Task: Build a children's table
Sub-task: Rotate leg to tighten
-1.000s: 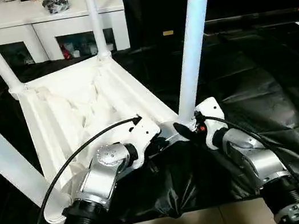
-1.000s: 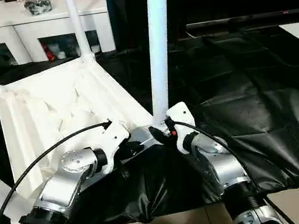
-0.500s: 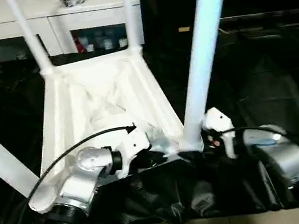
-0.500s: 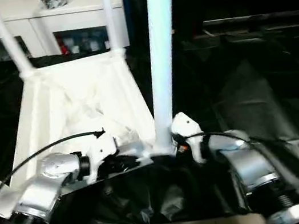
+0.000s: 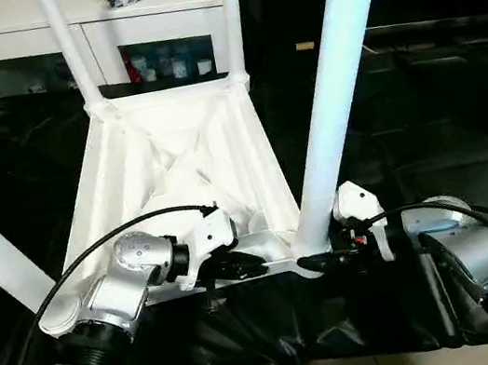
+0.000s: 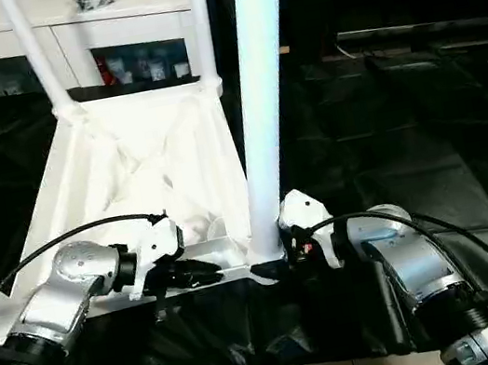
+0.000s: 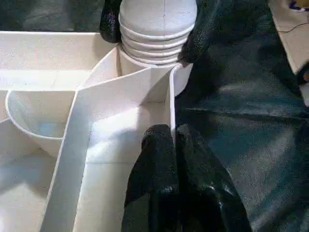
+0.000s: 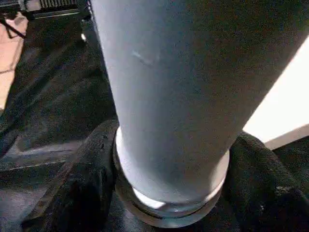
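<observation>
No writing can be read on the children's table (image 5: 176, 171). It lies upside down on the black cloth (image 5: 435, 139), all white, ribbed underside up, its four tapered legs pointing upward. In front of the white cabinet (image 5: 13, 53), the right gripper (image 8: 164, 212) is clamped around the near right leg (image 5: 334, 100) at its base; the left gripper (image 7: 174, 145) pinches the near edge rib beside that corner socket

Access to the ribbed underside (image 5: 176, 171) is bounded by four upright legs (image 5: 340, 80); open black sheeting (image 5: 464, 144) is left free on the right.
</observation>
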{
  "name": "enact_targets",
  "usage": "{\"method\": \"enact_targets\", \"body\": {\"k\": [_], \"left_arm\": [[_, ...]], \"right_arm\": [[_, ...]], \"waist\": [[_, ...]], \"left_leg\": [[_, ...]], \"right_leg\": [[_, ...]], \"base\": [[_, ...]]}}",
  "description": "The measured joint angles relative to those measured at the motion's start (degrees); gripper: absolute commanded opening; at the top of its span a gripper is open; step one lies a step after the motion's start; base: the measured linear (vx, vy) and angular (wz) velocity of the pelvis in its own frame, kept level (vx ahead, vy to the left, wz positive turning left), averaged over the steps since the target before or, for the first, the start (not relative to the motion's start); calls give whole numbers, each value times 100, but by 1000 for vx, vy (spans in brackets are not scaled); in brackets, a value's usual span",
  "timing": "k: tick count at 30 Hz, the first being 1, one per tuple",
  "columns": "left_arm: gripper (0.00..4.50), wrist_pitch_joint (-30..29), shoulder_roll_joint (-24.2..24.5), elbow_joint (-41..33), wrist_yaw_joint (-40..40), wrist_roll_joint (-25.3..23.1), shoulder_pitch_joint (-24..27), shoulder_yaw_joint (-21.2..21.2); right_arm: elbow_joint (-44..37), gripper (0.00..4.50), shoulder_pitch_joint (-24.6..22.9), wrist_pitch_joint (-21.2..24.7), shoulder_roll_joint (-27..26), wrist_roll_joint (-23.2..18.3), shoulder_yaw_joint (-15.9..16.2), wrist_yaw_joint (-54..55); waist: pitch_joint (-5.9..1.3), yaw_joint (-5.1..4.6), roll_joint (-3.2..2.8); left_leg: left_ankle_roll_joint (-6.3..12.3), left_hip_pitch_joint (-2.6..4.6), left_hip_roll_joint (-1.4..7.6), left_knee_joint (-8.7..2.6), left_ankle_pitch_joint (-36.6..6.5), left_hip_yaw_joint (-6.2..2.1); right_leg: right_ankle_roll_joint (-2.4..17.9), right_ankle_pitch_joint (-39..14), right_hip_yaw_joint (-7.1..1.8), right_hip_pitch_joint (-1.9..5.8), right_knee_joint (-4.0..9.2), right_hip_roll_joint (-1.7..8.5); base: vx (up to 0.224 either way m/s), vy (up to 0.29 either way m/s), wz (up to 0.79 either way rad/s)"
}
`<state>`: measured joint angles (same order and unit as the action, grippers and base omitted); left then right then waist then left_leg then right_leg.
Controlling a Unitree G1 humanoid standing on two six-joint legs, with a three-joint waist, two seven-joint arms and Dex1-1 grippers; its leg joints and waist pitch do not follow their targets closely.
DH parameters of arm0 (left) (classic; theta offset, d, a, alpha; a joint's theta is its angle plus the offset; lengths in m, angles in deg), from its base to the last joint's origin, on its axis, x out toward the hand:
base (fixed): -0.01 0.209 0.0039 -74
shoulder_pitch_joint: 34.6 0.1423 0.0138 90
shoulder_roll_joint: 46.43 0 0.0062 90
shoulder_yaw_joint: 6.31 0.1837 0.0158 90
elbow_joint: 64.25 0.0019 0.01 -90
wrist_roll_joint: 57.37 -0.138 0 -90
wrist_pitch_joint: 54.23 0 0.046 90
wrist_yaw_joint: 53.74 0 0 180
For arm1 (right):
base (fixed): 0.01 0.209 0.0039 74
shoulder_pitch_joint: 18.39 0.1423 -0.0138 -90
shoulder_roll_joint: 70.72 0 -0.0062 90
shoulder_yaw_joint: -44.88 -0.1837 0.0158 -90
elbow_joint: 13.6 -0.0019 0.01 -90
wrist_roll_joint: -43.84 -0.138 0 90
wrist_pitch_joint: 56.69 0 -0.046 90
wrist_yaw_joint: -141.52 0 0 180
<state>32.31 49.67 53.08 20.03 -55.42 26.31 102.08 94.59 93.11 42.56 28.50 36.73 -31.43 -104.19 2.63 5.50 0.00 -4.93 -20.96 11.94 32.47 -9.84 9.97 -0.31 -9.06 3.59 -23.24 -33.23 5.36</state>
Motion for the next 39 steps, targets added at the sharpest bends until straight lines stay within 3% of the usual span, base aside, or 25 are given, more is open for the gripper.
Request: {"method": "enact_targets", "body": {"k": [6, 10, 17, 18, 19, 25, 27, 37, 39], "left_arm": [[0, -103, -141, 5, -269, -72, 3, -31], [0, -441, -509, 43, -1195, -301, 4, -193], [0, -1022, -1042, -293, -2329, -623, 157, -239], [0, -1034, -1073, -293, -2402, -645, 158, -239], [0, -1036, -1092, -294, -2436, -669, 159, -239], [0, -1024, -1034, -420, -2287, -688, 202, -219], [0, -942, -895, -467, -2025, -616, 210, -180], [0, -393, -322, -325, -704, -279, 140, -108], [0, -320, -252, -238, -488, -213, 111, -110]], "right_arm": [[-119, 274, -199, 153, -191, -10, -164, 355], [116, 273, -220, 403, -970, 114, -627, 1892], [280, 273, -193, 526, -1722, 343, -957, 3489], [293, 329, -175, 544, -1758, 377, -977, 3565], [293, 343, -171, 558, -1780, 407, -989, 3604], [216, 388, -170, 566, -1592, 331, -950, 3163], [126, 396, -170, 541, -1287, 303, -768, 2649], [-96, 396, -157, 365, -361, 108, -318, 746], [-132, 365, -156, 364, -228, 46, -245, 416]], "waist": [[-7, 28, -10], [-5, -86, -4], [-18, -225, 21], [-19, -227, 23], [-19, -228, 24], [-20, -225, 26], [-20, -208, 27], [-22, -32, 24], [-22, -14, 25]], "left_leg": [[0, 12, -1, 2, 0, 2], [-1, 46, -2, -5, 0, -9], [-1, 83, -6, -10, 0, -18], [-1, 83, -6, -9, -1, -19], [-1, 82, -8, -10, -1, -19], [-1, 71, -9, -11, -1, -18], [-1, 64, -7, -21, -1, -18], [-1, 47, 0, -25, 0, -6], [0, 44, -2, -14, 0, -2]], "right_leg": [[1, 0, -3, 14, 0, 1], [-22, -12, -5, 24, -2, 1], [-29, -16, 0, 37, 14, 2], [-29, -17, 1, 36, 16, 2], [-30, -17, 0, 36, 20, 2], [-31, -17, -2, 29, 21, 4], [-30, -16, -1, 24, 15, 2], [-4, -11, 2, 15, 3, -7], [-3, -11, 0, 18, 4, -2]], "base": [[0, 0, 0], [0, 0, 0], [0, 0, 0], [0, 0, 0], [0, 0, 0], [0, 0, 0], [0, 0, 0], [0, 0, 0], [0, 0, 0]]}}
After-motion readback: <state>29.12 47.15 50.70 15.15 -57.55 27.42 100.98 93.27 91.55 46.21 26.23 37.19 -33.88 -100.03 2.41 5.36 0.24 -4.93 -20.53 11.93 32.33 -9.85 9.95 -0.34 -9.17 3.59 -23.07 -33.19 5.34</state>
